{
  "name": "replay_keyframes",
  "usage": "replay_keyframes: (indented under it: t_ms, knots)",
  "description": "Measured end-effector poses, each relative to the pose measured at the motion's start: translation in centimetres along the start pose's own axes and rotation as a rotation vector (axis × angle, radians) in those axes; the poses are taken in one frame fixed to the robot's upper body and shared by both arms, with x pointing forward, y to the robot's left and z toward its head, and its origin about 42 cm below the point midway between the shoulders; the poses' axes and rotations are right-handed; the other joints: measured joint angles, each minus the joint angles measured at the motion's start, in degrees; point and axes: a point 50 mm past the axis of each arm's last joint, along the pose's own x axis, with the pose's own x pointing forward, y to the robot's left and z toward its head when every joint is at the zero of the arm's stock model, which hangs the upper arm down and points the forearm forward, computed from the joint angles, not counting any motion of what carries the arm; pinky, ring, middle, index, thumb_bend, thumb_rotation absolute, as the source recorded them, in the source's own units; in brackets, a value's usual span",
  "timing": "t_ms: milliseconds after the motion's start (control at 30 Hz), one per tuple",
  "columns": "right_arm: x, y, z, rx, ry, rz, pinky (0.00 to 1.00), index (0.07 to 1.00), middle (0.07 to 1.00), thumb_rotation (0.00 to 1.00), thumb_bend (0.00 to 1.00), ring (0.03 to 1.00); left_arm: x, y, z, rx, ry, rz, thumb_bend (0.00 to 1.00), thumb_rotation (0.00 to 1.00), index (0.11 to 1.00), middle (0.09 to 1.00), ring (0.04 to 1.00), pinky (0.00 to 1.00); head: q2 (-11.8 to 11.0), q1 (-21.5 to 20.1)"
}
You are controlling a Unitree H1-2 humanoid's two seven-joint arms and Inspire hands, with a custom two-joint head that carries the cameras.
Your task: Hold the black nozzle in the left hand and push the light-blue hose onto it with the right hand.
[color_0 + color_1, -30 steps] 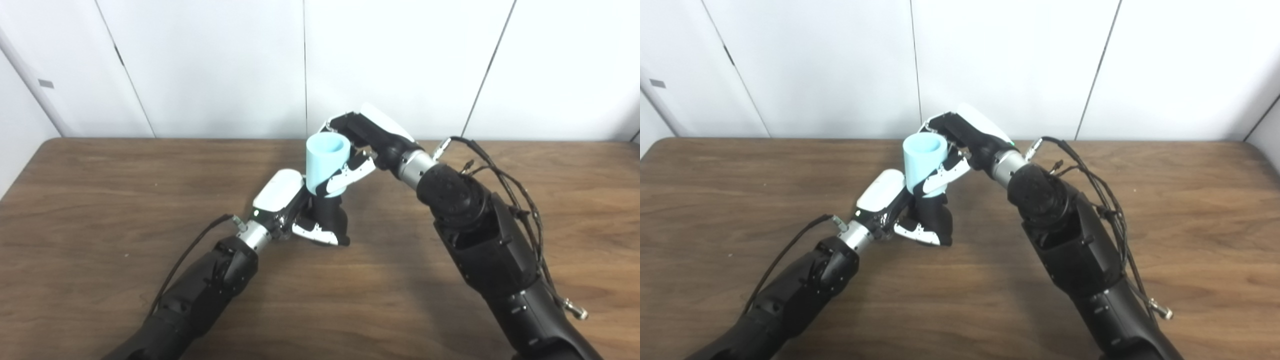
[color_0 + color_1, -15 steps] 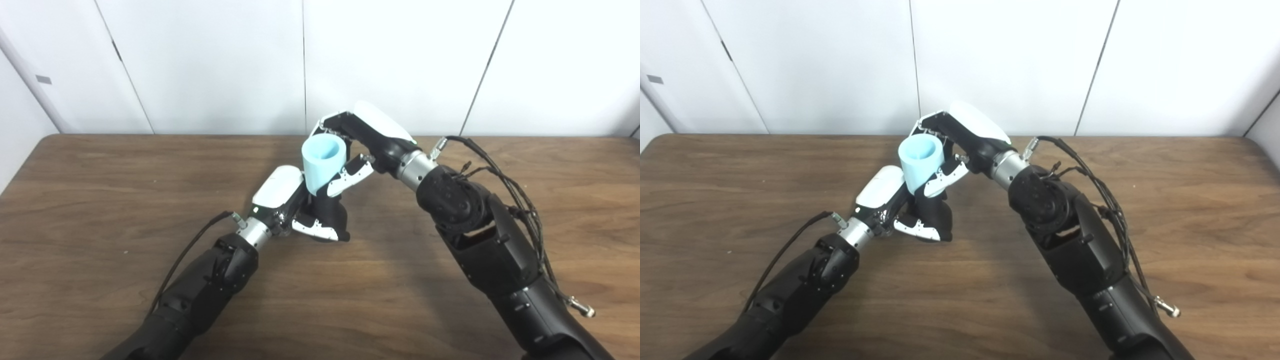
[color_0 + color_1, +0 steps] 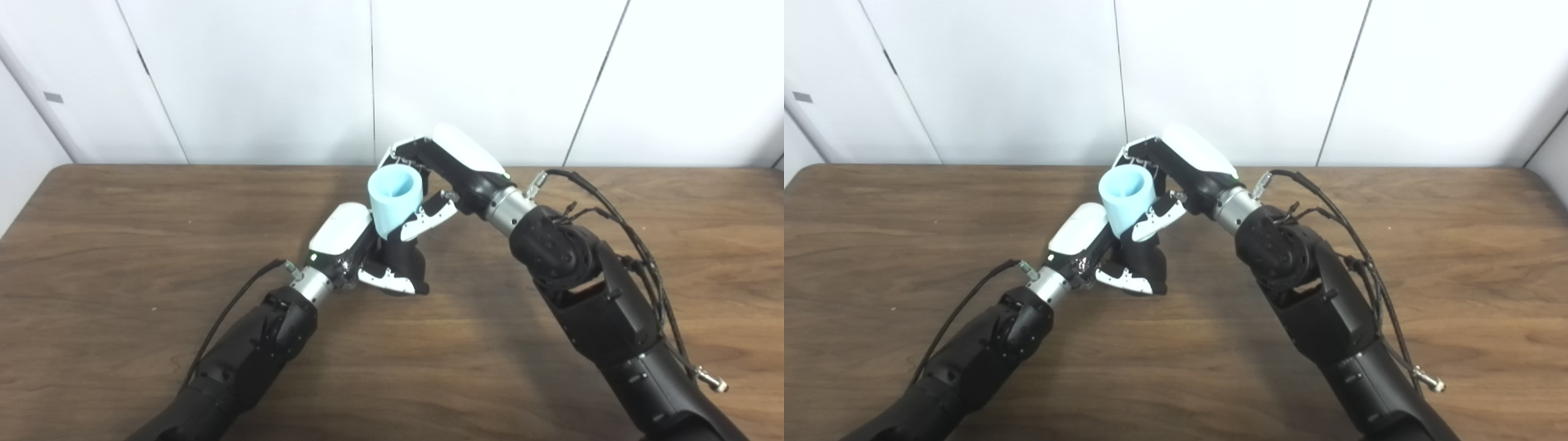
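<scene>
Left hand (image 3: 361, 251): low over the middle of the desk (image 3: 122, 245), fingers clamped on the black nozzle, white back of the hand turned up and to the left.
Black nozzle (image 3: 404, 260): held upright just above the desk, its wider base near the wood, its top hidden inside the hose.
Right hand (image 3: 444, 174): reaches in from the right, above the left hand, fingers (image 3: 429, 217) and thumb closed around the hose.
Light-blue hose (image 3: 395, 199): a short, wide tube, tilted a little, open end facing up toward the cameras, lower end set over the top of the nozzle; how far it is seated cannot be told.
Hands: touching or nearly so where hose meets nozzle.
Cables (image 3: 612, 220): loose black loops hang off the right forearm.
Background: white wall panels (image 3: 245, 73) behind the far edge of the desk.
</scene>
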Motion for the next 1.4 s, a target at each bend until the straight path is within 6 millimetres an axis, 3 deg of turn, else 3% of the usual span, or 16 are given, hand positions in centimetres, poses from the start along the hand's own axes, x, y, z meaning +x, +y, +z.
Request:
replay_keyframes:
  t_ms: [1000, 1400]
  knots:
    - [0.5, -0.1, 0.4, 0.112, 0.054, -0.084, 0.35, 0.5, 0.478, 0.0, 0.52, 0.431, 0.0, 0.1, 0.0, -0.006, 0.004, 0.005, 0.5, 0.0, 0.515, 0.485, 0.403, 0.31, 0.9, -0.2]
    - [1.9, -3.3, 2.4, 0.1, -0.013, -0.178, 0.31, 0.527, 0.482, 0.0, 0.52, 0.403, 0.0, -0.1, 0.2, -0.001, -0.001, -0.004, 0.5, 0.0, 0.514, 0.484, 0.405, 0.31, 1.6, -0.2]
